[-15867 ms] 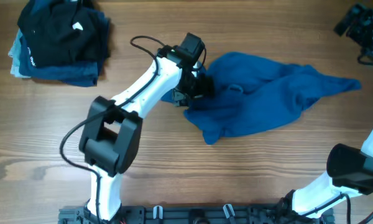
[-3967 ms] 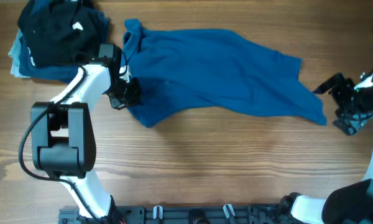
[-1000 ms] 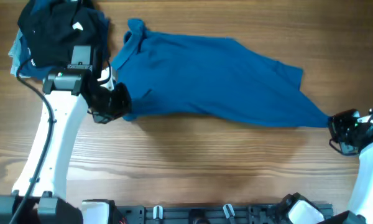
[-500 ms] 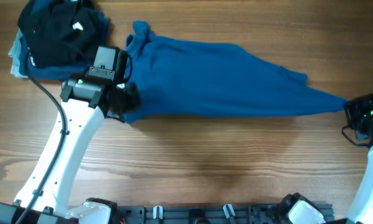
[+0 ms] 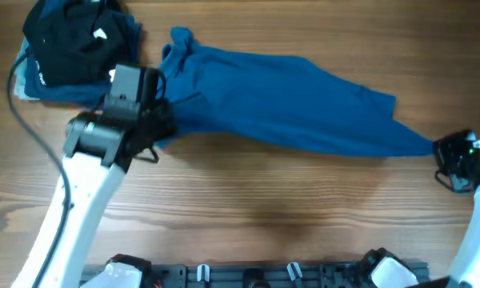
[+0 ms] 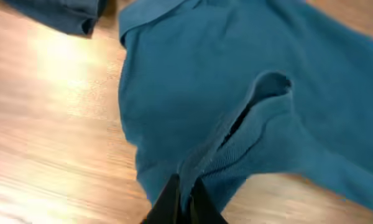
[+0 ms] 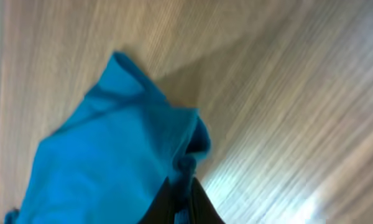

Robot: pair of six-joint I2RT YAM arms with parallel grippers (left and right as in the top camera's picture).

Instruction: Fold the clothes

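The clothes [image 5: 288,100], a plain mid-blue shirt-like garment, lie stretched across the table from upper left to far right. My left gripper [image 5: 162,132] is shut on the garment's lower left edge; the left wrist view shows the cloth [image 6: 236,106] pinched between the dark fingers [image 6: 169,202], with a sleeve opening above them. My right gripper [image 5: 444,156] is shut on the garment's pointed right end. In the right wrist view the bunched blue cloth [image 7: 112,162] sits between its fingers [image 7: 161,205].
A pile of folded black and navy garments [image 5: 72,52] lies at the back left corner, just behind my left arm [image 5: 96,172]. Bare wooden table [image 5: 288,208] runs along the front. The arms' mounting rail [image 5: 248,274] lines the near edge.
The left gripper has drawn its corner up and to the left. The right gripper has brought its end a little to the front and left, and the cloth's lower edge now slants down to the right.
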